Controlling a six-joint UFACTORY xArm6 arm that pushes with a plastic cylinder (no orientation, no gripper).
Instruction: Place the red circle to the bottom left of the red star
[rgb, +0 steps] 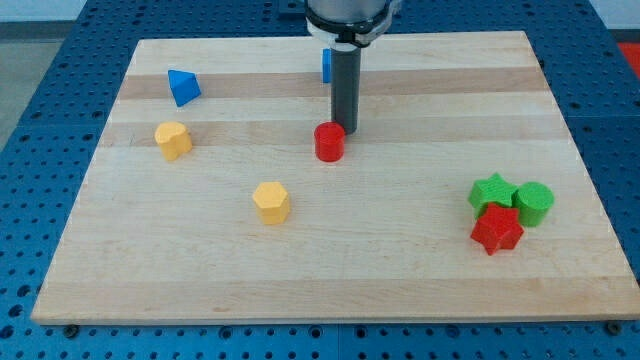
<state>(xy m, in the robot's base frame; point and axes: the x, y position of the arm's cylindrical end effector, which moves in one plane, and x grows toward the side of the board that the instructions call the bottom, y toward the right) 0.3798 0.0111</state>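
Observation:
The red circle (329, 141) stands near the middle of the wooden board (330, 250). My tip (346, 129) is at its upper right edge, touching or nearly touching it. The red star (497, 229) lies at the view's lower right, far to the right of and below the red circle. It touches a green star (491, 191) and a green circle (534, 202) just above it.
A blue triangle (182, 86) lies at the upper left. A yellow block (173, 139) lies below it. A yellow hexagon (271, 202) lies left of centre. A blue block (326, 65) shows partly behind the rod at the top.

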